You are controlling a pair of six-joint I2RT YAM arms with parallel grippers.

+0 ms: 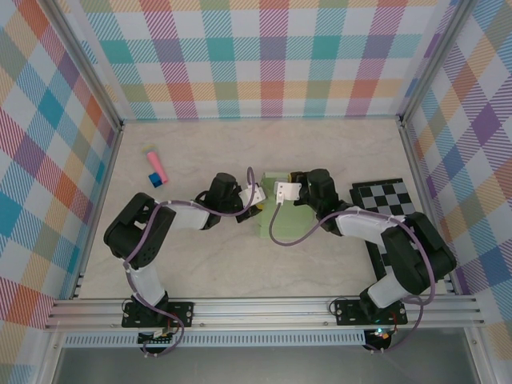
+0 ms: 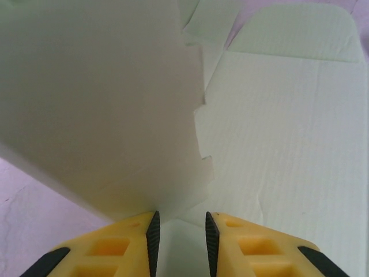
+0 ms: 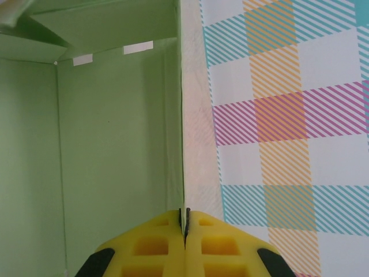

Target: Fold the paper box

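Observation:
The paper box (image 1: 282, 226) is pale green card, half formed, on the table's middle between both arms. My left gripper (image 1: 258, 197) is at its left side. In the left wrist view its jaws (image 2: 180, 216) stand apart with a gap. A raised flap (image 2: 98, 104) leans over the left finger, and a flat panel (image 2: 288, 127) lies beyond. My right gripper (image 1: 286, 190) is at the box's far top edge. In the right wrist view it (image 3: 185, 213) is shut on a thin upright wall of the box (image 3: 115, 144), whose inside shows to the left.
A black-and-white checkered board (image 1: 384, 196) lies to the right of the box, partly under the right arm. A small pink-and-blue stick (image 1: 155, 166) lies at the far left. Plaid walls (image 1: 264, 56) enclose the table on three sides.

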